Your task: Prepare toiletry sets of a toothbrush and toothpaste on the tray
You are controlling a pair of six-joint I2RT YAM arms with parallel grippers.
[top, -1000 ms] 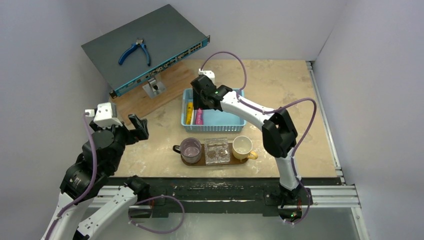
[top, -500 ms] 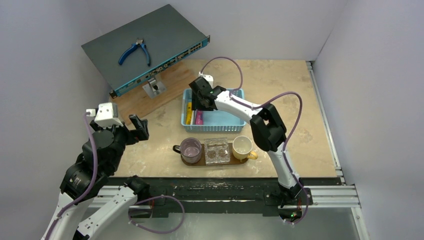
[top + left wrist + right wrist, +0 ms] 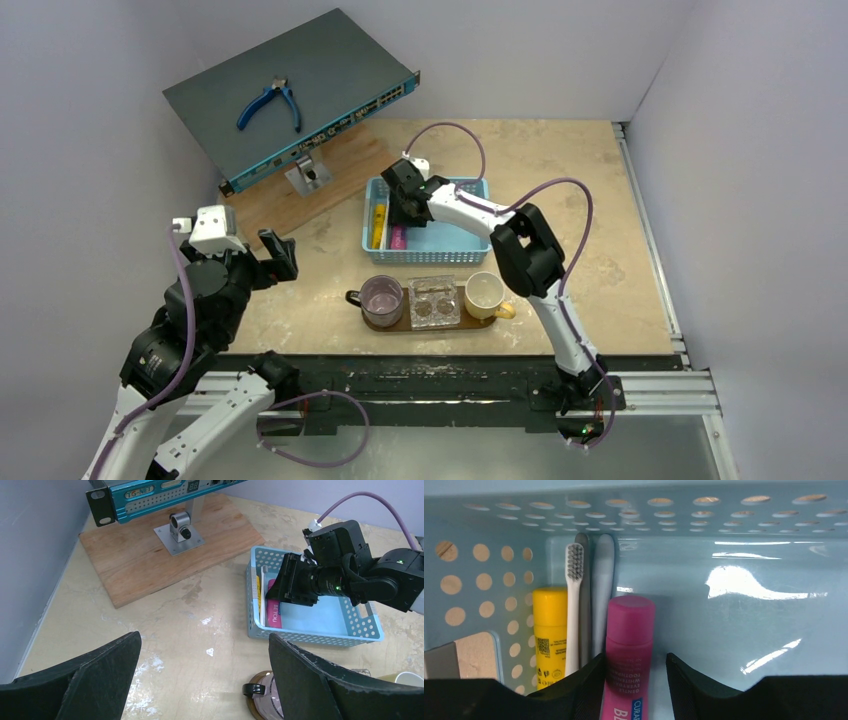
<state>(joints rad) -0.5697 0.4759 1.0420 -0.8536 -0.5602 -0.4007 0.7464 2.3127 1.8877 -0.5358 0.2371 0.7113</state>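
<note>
Two fingers [image 3: 584, 690] of the right gripper [image 3: 633, 665], lowered further into the basket [image 3: 724, 510] than a second ago, are being set astride the pink toothpaste [image 3: 630, 625] lettered "CURAP", not yet pinching; a toothbrush [image 3: 574, 595] and yellow toothpaste [image 3: 550, 625] are lying just left. The left gripper [image 3: 205, 637] is being held spread.

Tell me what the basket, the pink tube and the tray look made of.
Basket: glossy pale-blue plastic, punched holes and bright glare. Pink tube: smooth plastic, probably, with printed lettering. Tray: dark brown, likely wood; too small to confirm grain.
</note>
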